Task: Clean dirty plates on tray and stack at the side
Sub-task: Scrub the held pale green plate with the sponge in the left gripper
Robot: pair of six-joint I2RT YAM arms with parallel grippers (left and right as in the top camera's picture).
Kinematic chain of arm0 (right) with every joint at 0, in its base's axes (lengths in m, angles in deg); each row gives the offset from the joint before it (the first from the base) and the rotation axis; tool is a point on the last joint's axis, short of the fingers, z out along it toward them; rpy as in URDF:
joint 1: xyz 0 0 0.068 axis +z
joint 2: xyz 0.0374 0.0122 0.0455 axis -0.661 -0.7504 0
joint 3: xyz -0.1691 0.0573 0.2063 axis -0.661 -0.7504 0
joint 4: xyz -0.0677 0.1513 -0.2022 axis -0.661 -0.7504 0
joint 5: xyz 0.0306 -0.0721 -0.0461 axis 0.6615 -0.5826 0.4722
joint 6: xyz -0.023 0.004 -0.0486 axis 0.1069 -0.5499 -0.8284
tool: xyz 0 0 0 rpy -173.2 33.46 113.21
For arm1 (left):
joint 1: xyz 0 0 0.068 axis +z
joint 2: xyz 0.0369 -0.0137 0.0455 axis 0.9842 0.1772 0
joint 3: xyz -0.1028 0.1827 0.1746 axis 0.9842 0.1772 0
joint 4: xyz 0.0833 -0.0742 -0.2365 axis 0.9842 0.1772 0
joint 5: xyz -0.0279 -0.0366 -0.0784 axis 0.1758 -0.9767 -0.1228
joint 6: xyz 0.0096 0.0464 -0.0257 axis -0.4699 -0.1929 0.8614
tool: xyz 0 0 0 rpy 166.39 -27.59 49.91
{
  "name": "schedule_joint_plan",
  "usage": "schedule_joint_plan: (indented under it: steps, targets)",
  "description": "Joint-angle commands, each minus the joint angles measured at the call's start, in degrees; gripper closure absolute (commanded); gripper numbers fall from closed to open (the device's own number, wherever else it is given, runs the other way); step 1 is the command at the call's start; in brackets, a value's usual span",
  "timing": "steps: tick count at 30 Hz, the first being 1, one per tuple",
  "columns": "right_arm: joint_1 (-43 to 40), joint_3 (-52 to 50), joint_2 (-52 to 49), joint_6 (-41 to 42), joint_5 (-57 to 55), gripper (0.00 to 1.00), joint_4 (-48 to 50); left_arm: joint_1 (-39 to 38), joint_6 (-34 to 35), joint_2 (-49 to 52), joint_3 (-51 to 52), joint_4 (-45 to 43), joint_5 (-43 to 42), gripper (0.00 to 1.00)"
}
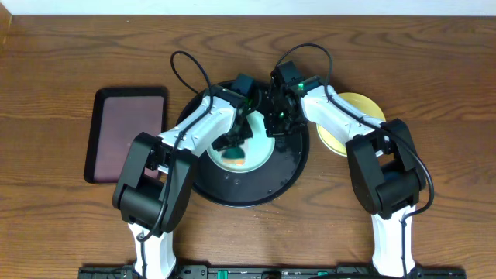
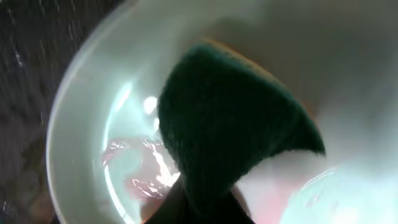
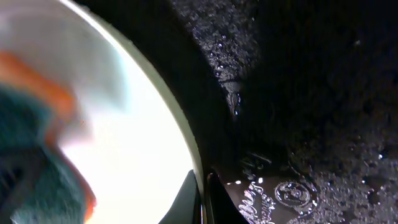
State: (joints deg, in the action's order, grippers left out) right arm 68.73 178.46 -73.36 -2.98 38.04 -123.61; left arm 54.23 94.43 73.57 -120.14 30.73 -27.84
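Note:
A pale mint plate (image 1: 254, 157) lies on the round black tray (image 1: 283, 174). My left gripper (image 1: 232, 144) is shut on a green and orange sponge (image 2: 230, 124) and presses it onto the plate (image 2: 81, 124), beside reddish smears (image 2: 140, 171). My right gripper (image 1: 275, 124) is shut on the plate's far right rim (image 3: 183, 134), one finger on each side (image 3: 203, 196). The sponge also shows blurred in the right wrist view (image 3: 31, 149). A pale yellow plate (image 1: 356, 116) lies on the table right of the tray, partly under my right arm. A second mint plate is not visible.
A rectangular dark maroon tray (image 1: 128, 132) lies on the wooden table left of the black tray. The black tray's wet, speckled surface (image 3: 305, 93) lies right of the pinched rim. Both arms cross over the tray's far half.

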Motion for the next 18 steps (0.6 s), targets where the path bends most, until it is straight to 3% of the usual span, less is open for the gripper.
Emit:
schedule_joint_plan:
  steps: [1,4,8,14,16,18]
  targets:
    - [0.13,-1.49,-1.01,1.14,-2.82,0.99,-0.09,1.49,0.07,1.84,0.81,-7.04,10.19,0.93]
    - [0.13,-1.49,-1.01,1.11,-2.84,0.99,-0.2,1.38,-2.58,1.84,0.81,-10.27,10.14,0.93]
    - [0.13,-1.49,-1.01,1.14,-3.02,0.99,-0.15,1.31,-4.63,1.84,0.81,-8.28,8.92,0.93]
    - [0.15,-1.51,-1.01,1.14,-2.99,0.99,-0.15,1.01,-25.4,1.84,0.81,-0.37,-9.42,0.93]
    - [0.35,-1.51,-1.01,1.11,-3.02,0.99,0.02,0.59,-36.41,1.84,0.81,-0.5,-18.86,0.92]
    - [0.48,-1.51,-1.01,1.09,-3.21,0.99,0.0,0.5,-38.58,1.84,0.81,-2.1,-22.21,0.93]
